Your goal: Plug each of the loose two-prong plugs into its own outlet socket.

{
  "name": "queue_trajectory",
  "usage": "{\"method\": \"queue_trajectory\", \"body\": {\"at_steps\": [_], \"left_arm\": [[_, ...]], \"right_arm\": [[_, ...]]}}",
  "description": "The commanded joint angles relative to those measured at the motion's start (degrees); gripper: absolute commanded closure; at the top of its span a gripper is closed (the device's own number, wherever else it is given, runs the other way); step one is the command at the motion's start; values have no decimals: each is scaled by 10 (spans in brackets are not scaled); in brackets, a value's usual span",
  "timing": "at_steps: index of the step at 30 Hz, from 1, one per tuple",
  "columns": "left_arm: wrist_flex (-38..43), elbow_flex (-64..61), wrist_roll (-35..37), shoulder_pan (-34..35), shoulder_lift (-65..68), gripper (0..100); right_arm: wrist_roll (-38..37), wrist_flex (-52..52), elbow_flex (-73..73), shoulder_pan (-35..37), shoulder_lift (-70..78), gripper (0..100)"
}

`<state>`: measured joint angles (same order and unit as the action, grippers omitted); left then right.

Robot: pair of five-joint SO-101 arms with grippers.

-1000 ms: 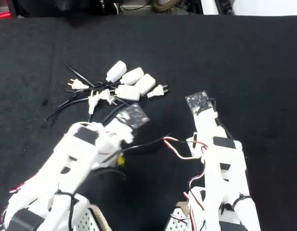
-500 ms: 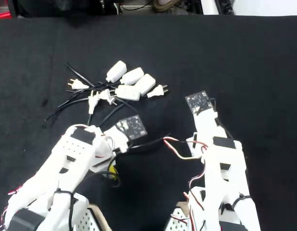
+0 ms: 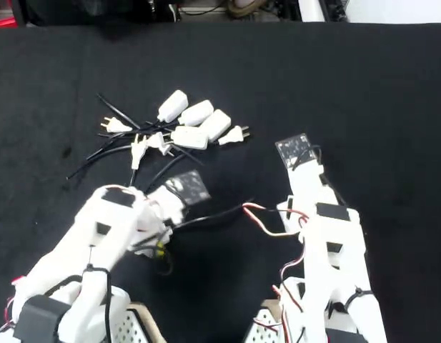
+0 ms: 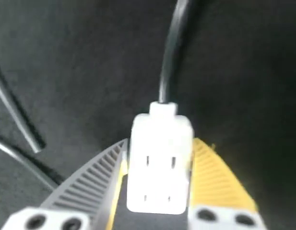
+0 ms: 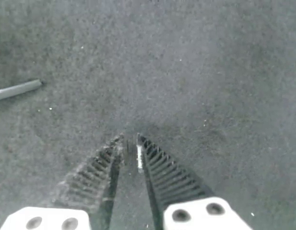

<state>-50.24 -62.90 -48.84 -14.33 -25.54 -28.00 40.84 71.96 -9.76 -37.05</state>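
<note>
The left gripper (image 4: 162, 143) clamps a white plastic outlet socket (image 4: 159, 167) by its flat sides; probably light, rigid. The right gripper (image 5: 129, 140) is near-closed, empty.

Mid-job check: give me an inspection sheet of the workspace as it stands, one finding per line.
Surface: table covered in black cloth.
Job's things: several white outlet sockets bunched with loose two-prong plugs on the far left-centre of the cloth.
Clutter: nothing seen.
Grippers: left gripper shut on a held socket; right gripper shut, holding nothing, above bare cloth.
Cables: black cords tangled beside the pile; one cord runs out of the held socket.
Surroundings: objects beyond the far edge, too dark to identify.
</note>
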Motion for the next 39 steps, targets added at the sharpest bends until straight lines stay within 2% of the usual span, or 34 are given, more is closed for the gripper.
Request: {"method": "queue_trajectory", "body": {"at_steps": [1, 6, 16, 19, 24, 28, 32, 37, 39], "left_arm": [[11, 22, 49, -36, -4, 973], [14, 61, 91, -90, 2, 958], [113, 96, 146, -150, 4, 952], [129, 109, 149, -143, 35, 895], [89, 188, 154, -98, 159, 738], [36, 261, 188, -96, 208, 688], [-7, 289, 244, -93, 169, 645], [-13, 240, 304, -80, 65, 640], [-33, 215, 331, -53, 4, 640]], "right_arm": [[-1, -11, -5, -7, 0, 959], [-1, -10, -7, -11, 0, 959], [21, -5, -36, -57, 0, 956], [23, 10, -51, -58, 0, 956], [24, 44, -84, -55, 0, 956], [30, 56, -104, -55, 0, 956], [33, 84, -136, -54, 0, 955], [30, 120, -189, -53, 1, 955], [-2, 138, -217, -32, 7, 955]]}}
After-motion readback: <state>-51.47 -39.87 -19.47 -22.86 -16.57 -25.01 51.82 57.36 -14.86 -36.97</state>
